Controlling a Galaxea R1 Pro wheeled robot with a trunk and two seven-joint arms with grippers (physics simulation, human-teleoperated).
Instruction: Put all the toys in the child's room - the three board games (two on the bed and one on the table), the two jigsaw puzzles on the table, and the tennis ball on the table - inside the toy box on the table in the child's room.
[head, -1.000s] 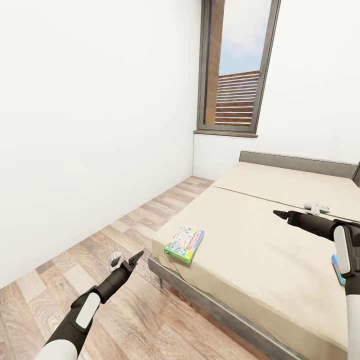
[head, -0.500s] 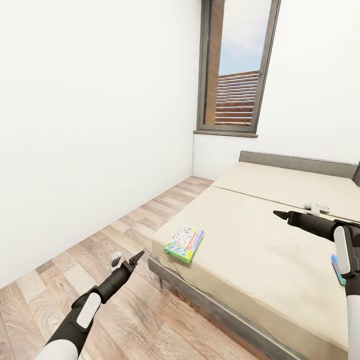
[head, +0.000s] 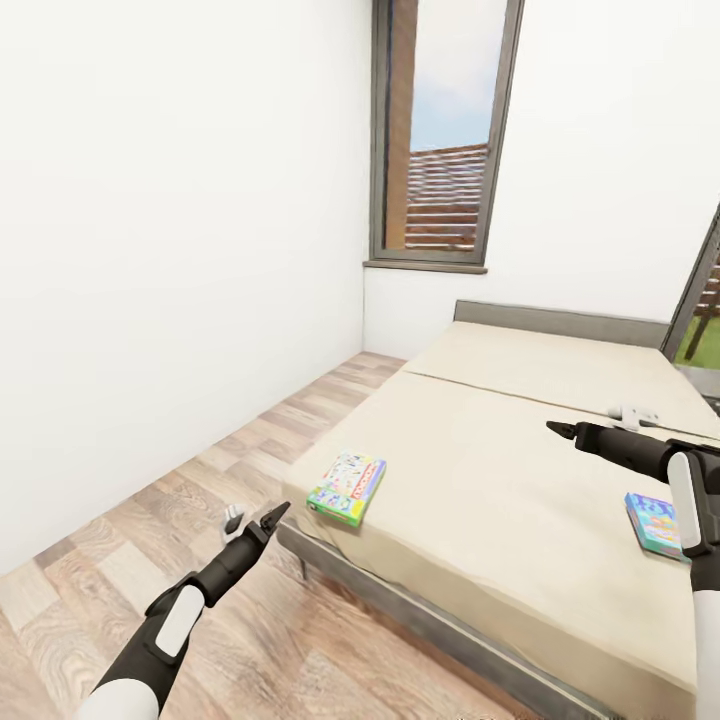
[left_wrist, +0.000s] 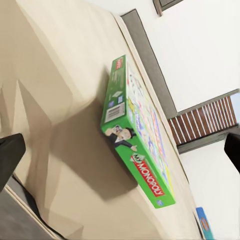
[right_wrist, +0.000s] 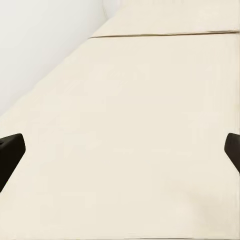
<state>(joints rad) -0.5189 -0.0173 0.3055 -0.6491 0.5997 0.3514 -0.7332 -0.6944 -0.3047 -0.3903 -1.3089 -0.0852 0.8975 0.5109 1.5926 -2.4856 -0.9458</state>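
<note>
Swinging right since the previous frame, the head view now shows more of a second flat board game on the beige bed, far from the green-edged board game at the bed's near corner; left gripper and right gripper gape empty.

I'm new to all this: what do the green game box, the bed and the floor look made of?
The green game box looks like glossy printed cardboard, with sharp edges and a barcode. The bed has a matte beige fabric-like mattress and a thin grey frame, material unclear. The floor looks like wood planks, showing grain.
</note>
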